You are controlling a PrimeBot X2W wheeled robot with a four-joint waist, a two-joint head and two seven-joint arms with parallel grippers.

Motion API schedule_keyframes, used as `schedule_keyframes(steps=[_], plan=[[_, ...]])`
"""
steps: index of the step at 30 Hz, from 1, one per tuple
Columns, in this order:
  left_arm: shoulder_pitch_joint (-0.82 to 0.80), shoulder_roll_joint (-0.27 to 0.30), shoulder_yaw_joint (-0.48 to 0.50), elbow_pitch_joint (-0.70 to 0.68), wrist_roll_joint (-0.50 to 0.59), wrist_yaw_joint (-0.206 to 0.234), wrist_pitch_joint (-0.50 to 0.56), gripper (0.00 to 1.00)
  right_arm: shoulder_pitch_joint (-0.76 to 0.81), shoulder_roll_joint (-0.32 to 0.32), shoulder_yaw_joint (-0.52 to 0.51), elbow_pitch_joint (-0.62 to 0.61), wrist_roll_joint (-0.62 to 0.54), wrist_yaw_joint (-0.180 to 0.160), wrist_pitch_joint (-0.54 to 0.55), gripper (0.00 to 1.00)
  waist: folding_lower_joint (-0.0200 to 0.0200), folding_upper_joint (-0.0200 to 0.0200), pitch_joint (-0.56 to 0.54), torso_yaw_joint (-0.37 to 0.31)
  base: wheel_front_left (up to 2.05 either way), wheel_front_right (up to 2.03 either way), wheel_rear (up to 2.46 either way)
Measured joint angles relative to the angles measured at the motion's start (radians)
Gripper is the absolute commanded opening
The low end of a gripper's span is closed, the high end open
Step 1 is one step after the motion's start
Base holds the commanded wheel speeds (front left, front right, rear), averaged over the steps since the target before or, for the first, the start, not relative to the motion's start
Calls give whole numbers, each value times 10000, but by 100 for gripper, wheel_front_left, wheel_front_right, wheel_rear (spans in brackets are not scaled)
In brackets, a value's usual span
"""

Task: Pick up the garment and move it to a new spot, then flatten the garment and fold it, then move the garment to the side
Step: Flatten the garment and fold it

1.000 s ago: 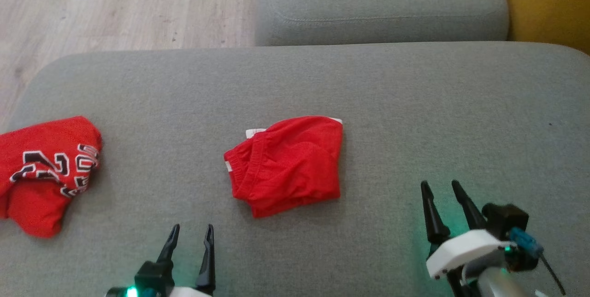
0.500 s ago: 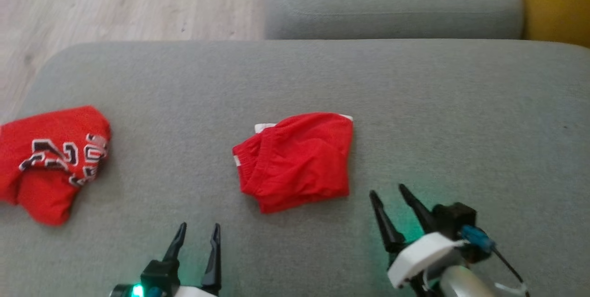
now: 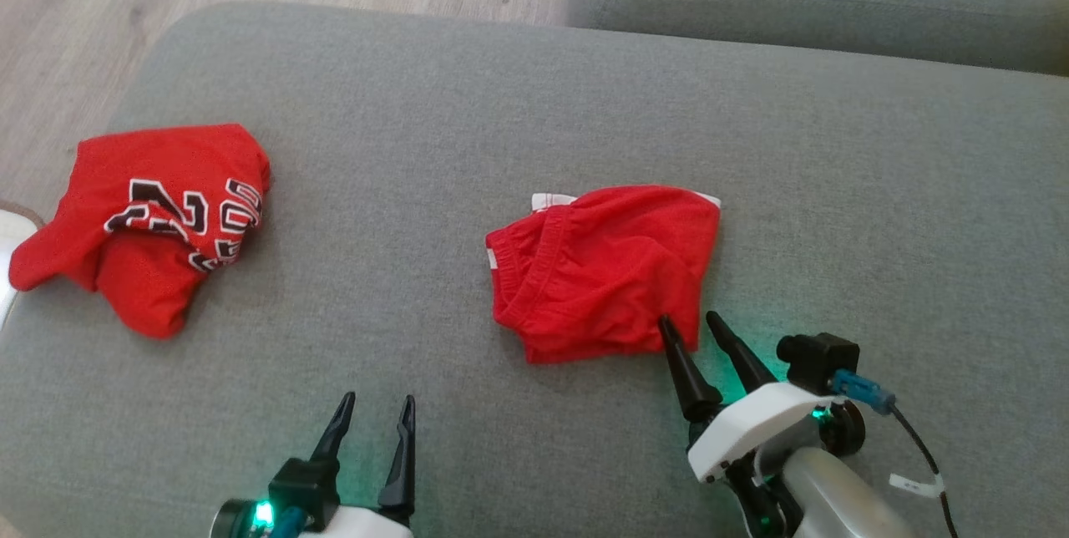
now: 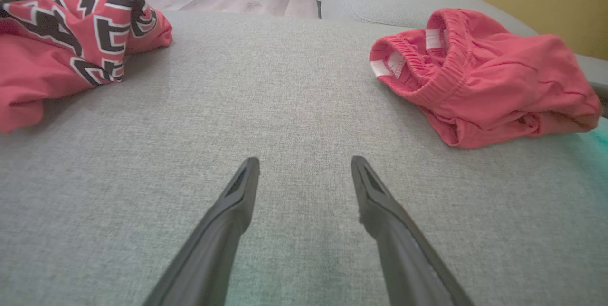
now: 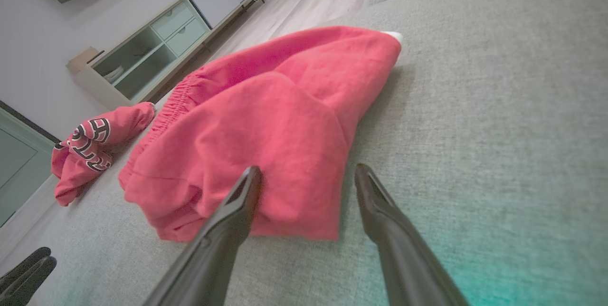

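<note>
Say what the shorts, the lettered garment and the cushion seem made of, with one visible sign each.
Shorts: soft matt cloth, perhaps cotton; limp creases, gathered elastic waistband.
Lettered garment: similar matt cloth; letters printed or stitched, cannot tell.
Cushion: coarse grey woven upholstery; visible weave.

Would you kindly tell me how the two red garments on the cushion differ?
The lettered garment bears black-and-white lettering; the red shorts are plain, with an elastic waistband. The lettered garment lies by the left edge of the grey cushion; the red shorts lie near its middle, with the open right tool at their near corner. Both are red and rumpled on it.
</note>
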Motion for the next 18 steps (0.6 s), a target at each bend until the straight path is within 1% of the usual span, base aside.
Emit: schedule_keyframes(steps=[3, 4, 5, 6, 7, 8, 9, 10, 11, 18], plan=[[-17, 0, -46, 4, 0, 33, 0, 100, -88, 0, 63, 163, 234, 0, 0, 100, 0, 0, 74, 57, 0, 0, 0], [-40, 0, -67, 6, -2, 50, 0, 100, -136, 0, 94, 205, 291, 0, 0, 94, 0, 0, 89, 64, 0, 0, 0], [-71, 0, -90, 6, -27, 58, 0, 100, -168, 0, 119, 224, 372, 0, 0, 75, 0, 0, 106, 67, 0, 0, 0], [-98, 0, -125, 4, -90, 58, 0, 100, -178, 0, 157, 242, 433, 0, 0, 55, 0, 0, 123, 65, 0, 0, 0], [-107, 0, -159, 4, -102, 58, 0, 100, -178, 0, 211, 278, 525, 0, 0, 55, 0, 0, 133, 60, 0, 0, 0], [-107, 0, -180, 6, -104, 58, 0, 100, -178, -2, 274, 305, 616, 0, 0, 43, 0, 0, 141, 53, 0, 0, 0], [-107, 0, -186, 8, -104, 58, 0, 100, -180, -2, 309, 334, 652, 0, 0, 35, -1, 0, 149, 45, 0, 0, 0], [-108, 0, -194, 12, -104, 58, 0, 100, -186, -2, 328, 378, 662, 0, -2, 20, 0, 0, 154, 39, 0, 0, 0], [-112, -4, -199, 23, -104, 58, 0, 100, -194, -2, 353, 426, 729, 0, -6, 0, 0, 0, 154, 36, 0, 0, 0], [-142, -4, -198, 100, -102, 56, 0, 100, -283, -2, 408, 527, 999, 0, -42, 0, -1, 0, 2, -48, 0, 0, 0]])
